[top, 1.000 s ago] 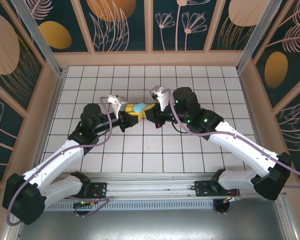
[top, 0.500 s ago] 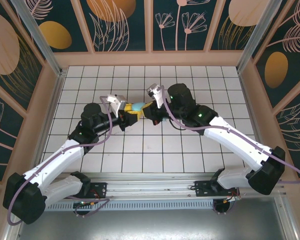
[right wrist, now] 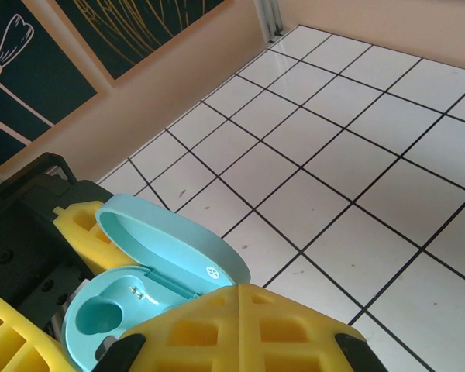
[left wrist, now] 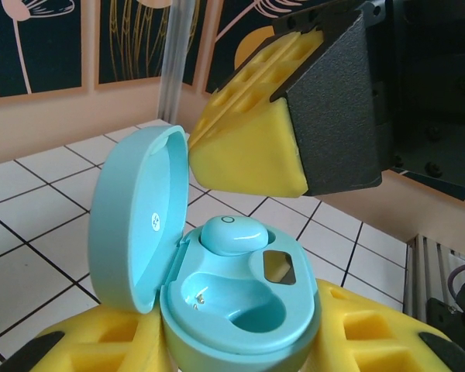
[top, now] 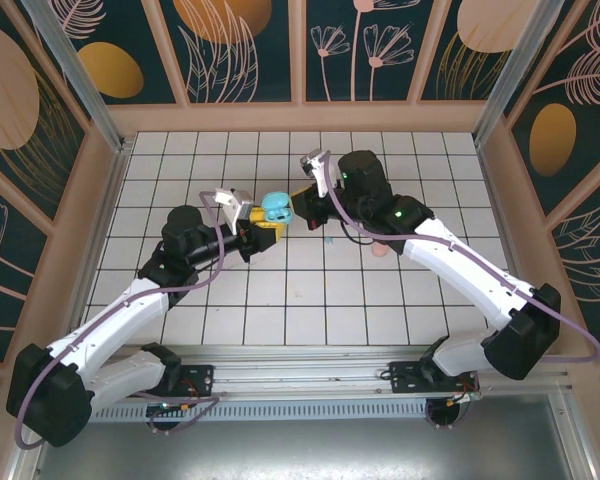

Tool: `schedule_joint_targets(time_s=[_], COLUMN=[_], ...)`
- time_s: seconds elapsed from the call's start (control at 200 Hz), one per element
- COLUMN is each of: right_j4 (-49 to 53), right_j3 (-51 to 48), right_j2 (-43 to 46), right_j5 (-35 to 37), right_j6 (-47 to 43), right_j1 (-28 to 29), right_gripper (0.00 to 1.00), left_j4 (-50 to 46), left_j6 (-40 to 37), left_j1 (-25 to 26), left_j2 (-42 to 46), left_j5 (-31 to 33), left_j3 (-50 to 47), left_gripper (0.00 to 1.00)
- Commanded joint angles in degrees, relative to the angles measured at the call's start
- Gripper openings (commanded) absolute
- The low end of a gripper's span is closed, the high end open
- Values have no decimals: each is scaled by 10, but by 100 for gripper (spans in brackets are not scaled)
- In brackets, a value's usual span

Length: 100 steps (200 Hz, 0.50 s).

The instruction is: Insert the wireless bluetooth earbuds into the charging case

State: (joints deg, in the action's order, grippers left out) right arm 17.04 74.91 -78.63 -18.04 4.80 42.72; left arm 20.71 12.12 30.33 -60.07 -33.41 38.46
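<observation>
The left gripper [left wrist: 240, 349] holds the open teal case [left wrist: 244, 322] tight. One teal earbud [left wrist: 232, 234] sits in its far slot. The right gripper [right wrist: 239, 301] is closed tight on nothing, just beside the lid [left wrist: 132, 217].

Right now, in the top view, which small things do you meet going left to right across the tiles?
teal case → teal earbud → pink case

Top view overhead, distant; wrist views close, opposed, sharing teal case [left wrist: 217, 310].
</observation>
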Motion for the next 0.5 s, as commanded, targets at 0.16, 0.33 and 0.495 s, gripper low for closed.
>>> schedule_joint_targets(time_s=[0.16, 0.33, 0.495], right_j4=[23, 43, 46], right_j3=[14, 18, 14], right_j2=[18, 25, 29], right_j5=[-7, -18, -32], right_j6=[10, 3, 0], right_j1=[-16, -17, -17], right_gripper=[0, 0, 0], left_j4=[30, 30, 31], left_j6=[-3, -4, -2], left_j1=[6, 7, 7], left_j2=[-9, -11, -16], left_j5=[-18, -10, -5], left_j3=[12, 14, 15], left_gripper=[0, 0, 0])
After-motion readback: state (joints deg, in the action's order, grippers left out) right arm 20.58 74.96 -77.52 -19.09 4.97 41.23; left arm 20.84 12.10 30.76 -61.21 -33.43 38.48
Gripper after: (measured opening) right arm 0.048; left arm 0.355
